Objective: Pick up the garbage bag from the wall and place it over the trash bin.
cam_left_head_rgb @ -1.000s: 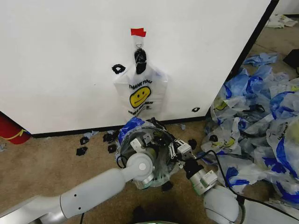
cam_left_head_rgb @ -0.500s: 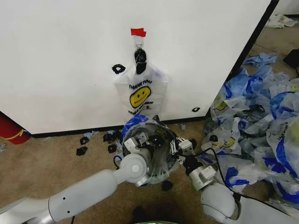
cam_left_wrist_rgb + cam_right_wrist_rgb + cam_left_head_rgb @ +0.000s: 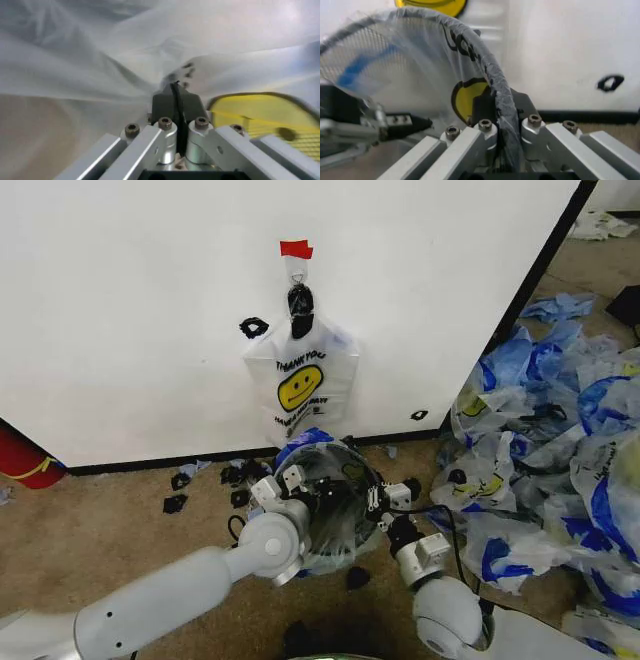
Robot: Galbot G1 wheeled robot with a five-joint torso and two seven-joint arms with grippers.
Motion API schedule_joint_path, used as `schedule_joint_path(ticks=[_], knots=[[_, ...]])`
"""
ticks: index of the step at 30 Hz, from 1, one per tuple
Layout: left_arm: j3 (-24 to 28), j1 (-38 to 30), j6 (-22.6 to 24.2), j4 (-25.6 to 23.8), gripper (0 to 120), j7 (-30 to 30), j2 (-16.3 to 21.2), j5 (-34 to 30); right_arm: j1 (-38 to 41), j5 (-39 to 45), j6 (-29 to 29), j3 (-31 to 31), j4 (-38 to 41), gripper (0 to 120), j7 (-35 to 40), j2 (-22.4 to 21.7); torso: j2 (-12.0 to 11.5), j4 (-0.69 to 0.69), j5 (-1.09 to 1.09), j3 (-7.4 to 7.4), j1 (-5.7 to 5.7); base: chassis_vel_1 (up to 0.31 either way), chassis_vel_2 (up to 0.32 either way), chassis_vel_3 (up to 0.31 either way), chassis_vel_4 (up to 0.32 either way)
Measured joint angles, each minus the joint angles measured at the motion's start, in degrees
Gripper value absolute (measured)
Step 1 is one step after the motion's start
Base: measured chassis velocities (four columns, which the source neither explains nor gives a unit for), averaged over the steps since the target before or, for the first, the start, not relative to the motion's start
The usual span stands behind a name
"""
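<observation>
Over the last second your left gripper [image 3: 285, 480] has drawn to the left, and with the right gripper [image 3: 385, 502] also clamped on the garbage bag [image 3: 335, 515], the film looks nearly seated over the trash bin [image 3: 470, 41] on the floor beside the base trim.

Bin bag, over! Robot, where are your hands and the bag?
Left gripper shut on bag at bin rim. Right gripper shut on bag and rim opposite. Second bag hangs on wall. Nothing blocking.

Bright even light, soft shadows, both wrist views blurred close up
</observation>
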Motion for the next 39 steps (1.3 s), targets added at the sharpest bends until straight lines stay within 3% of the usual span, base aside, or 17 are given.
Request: schedule_joint_path(ticks=[12,22,28,34,39], knots=[[-0.87,-0.31,0.05,-1.60,0,-0.15,1.25,-0.92,1.29,1.53,-1.19,-0.58,-2.35,0,2.58,2.53,0.00,0.01,0.00,0.00,0.00,0.000,0.000,0.000,0.000],[2.09,-2.82,-0.23,0.95,0,-0.87,-3.32,-1.82,1.80,0.64,-2.04,-0.57,-2.43,0,2.98,1.31,0.00,0.00,0.02,0.00,0.00,0.000,0.000,0.000,0.000],[2.93,-3.68,-0.37,0.57,0,-1.33,-3.63,-2.26,2.25,0.69,-2.07,-0.56,-2.94,0,2.97,1.64,0.00,0.00,0.01,0.00,0.00,0.000,0.000,0.000,0.000],[1.20,-3.51,-0.42,-3.32,0,-1.92,0.03,-2.86,2.06,1.67,-1.98,-0.41,-4.00,0,3.07,3.19,0.00,0.00,0.00,0.01,0.00,0.000,0.000,0.000,0.000],[-2.91,-1.23,0.49,-9.50,0,-1.01,5.60,-2.03,0.75,5.00,-0.88,0.11,-3.56,0,3.36,4.72,0.00,0.00,-0.01,0.01,0.00,0.000,0.000,0.000,0.000]])
